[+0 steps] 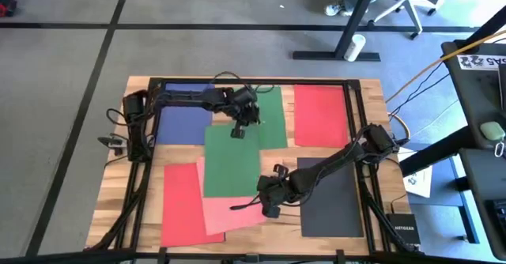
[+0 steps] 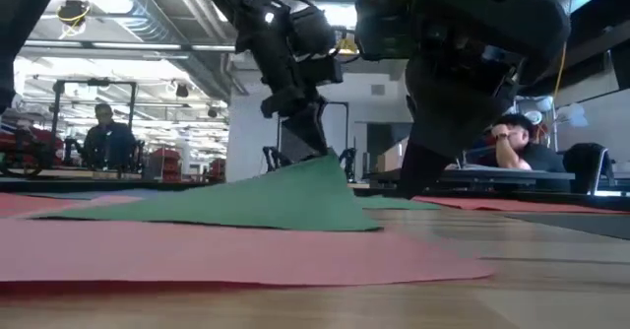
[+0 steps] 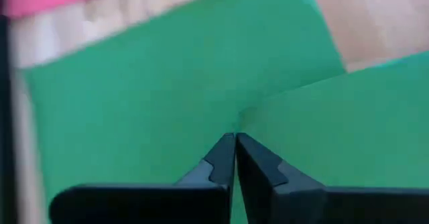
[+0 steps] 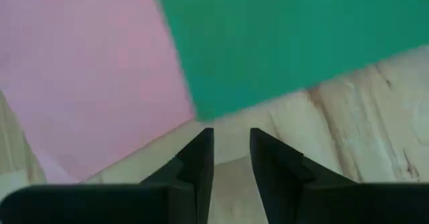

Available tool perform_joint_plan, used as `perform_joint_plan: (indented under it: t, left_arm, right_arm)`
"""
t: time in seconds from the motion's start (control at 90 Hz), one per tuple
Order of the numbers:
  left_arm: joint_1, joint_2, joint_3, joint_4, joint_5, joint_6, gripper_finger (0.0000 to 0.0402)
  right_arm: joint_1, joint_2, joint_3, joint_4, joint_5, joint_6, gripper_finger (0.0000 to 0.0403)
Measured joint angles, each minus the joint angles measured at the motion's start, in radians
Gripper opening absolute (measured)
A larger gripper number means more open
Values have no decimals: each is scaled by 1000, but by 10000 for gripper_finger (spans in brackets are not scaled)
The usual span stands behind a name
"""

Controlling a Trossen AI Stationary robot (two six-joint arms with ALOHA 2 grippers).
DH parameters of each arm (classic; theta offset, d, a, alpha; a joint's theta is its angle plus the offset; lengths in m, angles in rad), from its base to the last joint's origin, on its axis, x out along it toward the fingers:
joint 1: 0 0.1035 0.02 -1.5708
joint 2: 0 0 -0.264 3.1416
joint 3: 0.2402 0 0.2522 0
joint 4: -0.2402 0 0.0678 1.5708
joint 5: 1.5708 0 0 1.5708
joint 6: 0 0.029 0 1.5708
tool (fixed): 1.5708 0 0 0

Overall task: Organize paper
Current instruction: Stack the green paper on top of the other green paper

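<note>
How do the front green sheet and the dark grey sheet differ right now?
The front green sheet is pinched at its far edge by the left gripper and lifted there, as the low view shows; the dark grey sheet lies flat with nothing gripping it. The green sheet overlaps the salmon pink sheet; the dark grey one overlaps no other sheet, though the right arm crosses above it. Both are plain rectangular sheets of similar size.

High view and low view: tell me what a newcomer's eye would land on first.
The coloured paper sheets spread across the wooden table stand out first: blue at the far left, red at the far right, dark grey at the near right. Next, the left claw, shut on a green sheet at the table's middle, lifting its edge into a tent shape in the low view. The right claw hangs open at that sheet's near corner, by the salmon pink sheet.
</note>
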Motion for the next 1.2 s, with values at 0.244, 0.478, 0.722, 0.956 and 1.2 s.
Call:
perform_joint_plan:
  t: [0.244,0.478,0.722,0.956,1.2]
  left_arm:
    - [87,7,96,-4,-1,82,0]
    - [132,89,194,-24,-2,128,0]
    - [144,166,270,-57,1,149,0]
    - [159,171,271,-80,1,136,0]
    - [162,171,271,-79,18,112,0]
  right_arm:
    - [-28,0,0,0,-3,23,85]
    - [-56,0,0,0,-12,25,85]
    - [-57,-4,0,-73,13,25,85]
    - [-27,-30,0,-393,-1,66,63]
    - [-75,-58,-3,-601,182,64,5]
